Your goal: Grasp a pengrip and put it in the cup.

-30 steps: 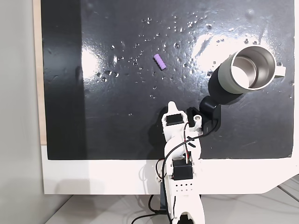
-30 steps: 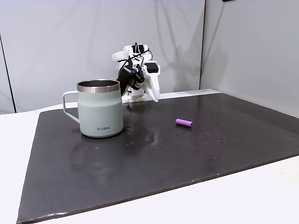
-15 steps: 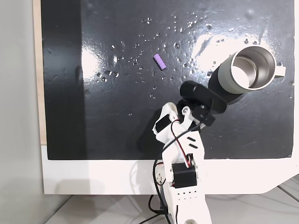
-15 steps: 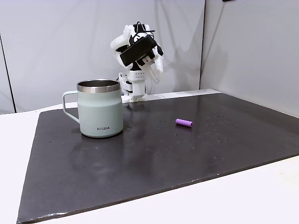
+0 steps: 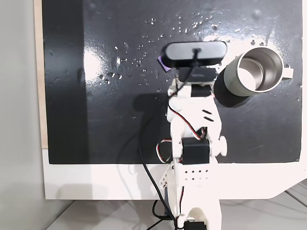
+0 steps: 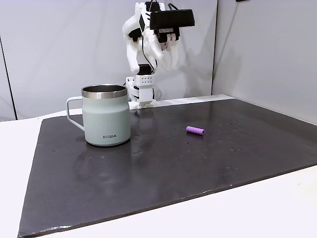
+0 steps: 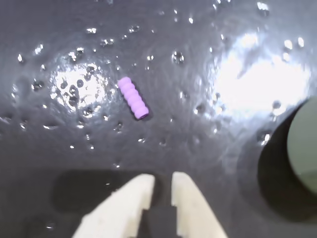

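Approach is the step in hand: the gripper (image 7: pixel 162 191) hangs high above the black mat (image 6: pixel 148 163), empty, its two pale fingers (image 7: pixel 133 196) nearly together with only a narrow slit between the tips in the wrist view. The pengrip (image 7: pixel 132 97) lies loose on the mat, ahead of the fingertips and a little to their left in that view, its long axis running diagonally from upper left to lower right. In the side-on fixed view the pengrip (image 6: pixel 195 130) rests flat on the mat, well apart from the cup (image 6: pixel 106 115), which stands upright with its handle turned away from the pengrip; from the fixed view that looks down, the cup (image 5: pixel 254 72) sits to the right of the arm and a sliver of the pengrip (image 5: pixel 161 61) peeks out beside the black wrist camera (image 5: pixel 194 51). To do this step well, the jaws probably need to spread before descending, since the present gap looks too narrow for the ribbed tube. The wrist should turn so the fingers close across the tube's short width, not along its length. A straight drop with the tube centred between the tips, stopping just at the mat, seems safest; a small soft cylinder will likely roll or squirt aside if one finger touches it first.
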`<state>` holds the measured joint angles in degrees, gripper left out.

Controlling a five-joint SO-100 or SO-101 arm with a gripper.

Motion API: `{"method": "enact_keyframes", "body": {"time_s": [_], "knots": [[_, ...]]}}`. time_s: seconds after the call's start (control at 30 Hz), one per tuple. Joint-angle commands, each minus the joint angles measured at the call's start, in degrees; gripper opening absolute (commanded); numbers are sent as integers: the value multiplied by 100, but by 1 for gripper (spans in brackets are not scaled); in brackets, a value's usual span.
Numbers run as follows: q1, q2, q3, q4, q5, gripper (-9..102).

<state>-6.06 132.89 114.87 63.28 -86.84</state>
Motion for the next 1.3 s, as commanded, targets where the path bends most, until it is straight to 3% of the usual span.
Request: {"method": "enact_keyframes", "body": {"time_s": [0.0,0.4,0.93,1.27], "knots": [[-185,-519,-686,-255,-650,12],[-264,-2672,-1591,-352,-1758,26],[-439,-4500,-1459,-1890,-2021,27],[-431,-5388,-1450,-2435,-2057,25]]}}
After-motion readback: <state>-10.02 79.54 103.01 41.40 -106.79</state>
